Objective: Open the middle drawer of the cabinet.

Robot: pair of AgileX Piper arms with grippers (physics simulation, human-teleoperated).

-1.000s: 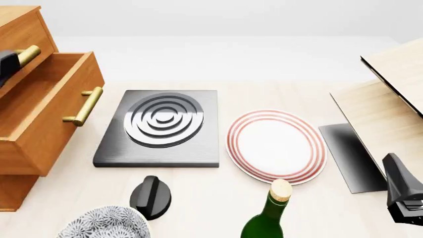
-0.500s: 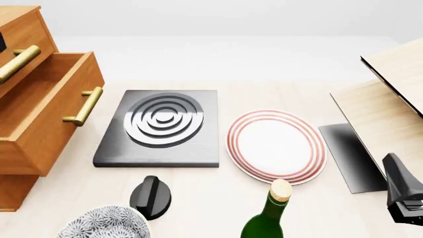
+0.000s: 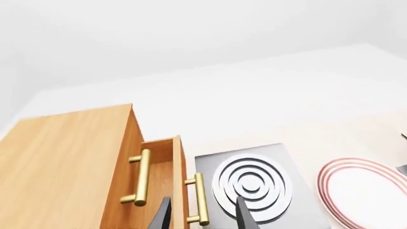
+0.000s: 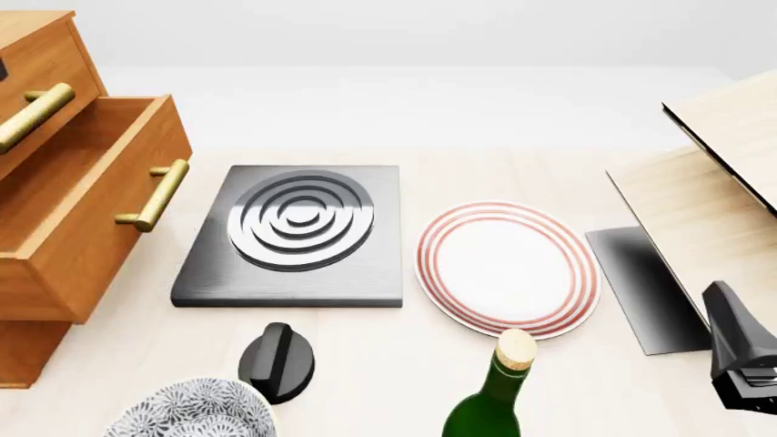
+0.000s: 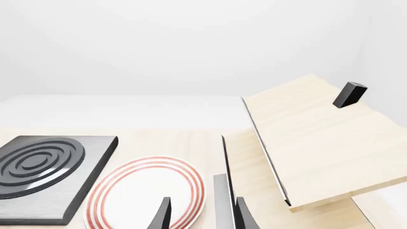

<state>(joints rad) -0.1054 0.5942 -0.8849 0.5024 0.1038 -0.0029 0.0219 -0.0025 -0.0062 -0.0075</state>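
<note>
The cabinet point(image 4: 43, 55) stands at the table's left edge. Its middle drawer point(image 4: 104, 232) is pulled far out, brass handle point(image 4: 156, 194) facing the stove plate; the top drawer is shut. In the left wrist view the cabinet point(image 3: 64, 162) and the drawer's handle point(image 3: 199, 198) lie well below my left gripper point(image 3: 202, 217), which is open and empty. In the front view the left gripper is almost out of frame at the left edge. My right gripper point(image 5: 202, 217) is open and empty, low at the front right point(image 4: 738, 360), beside the wood box's dark front panel.
A grey stove plate point(image 4: 297, 232) lies next to the open drawer. A red-rimmed plate point(image 4: 508, 264), a green bottle point(image 4: 498, 396), a black knob point(image 4: 277, 361) and a patterned bowl point(image 4: 195, 410) are nearby. A pale wood box point(image 4: 716, 182) with a raised lid stands right.
My left gripper has pulled back up and left from beside the top drawer's handle, almost leaving the front view. The drawer and the right arm have not moved.
</note>
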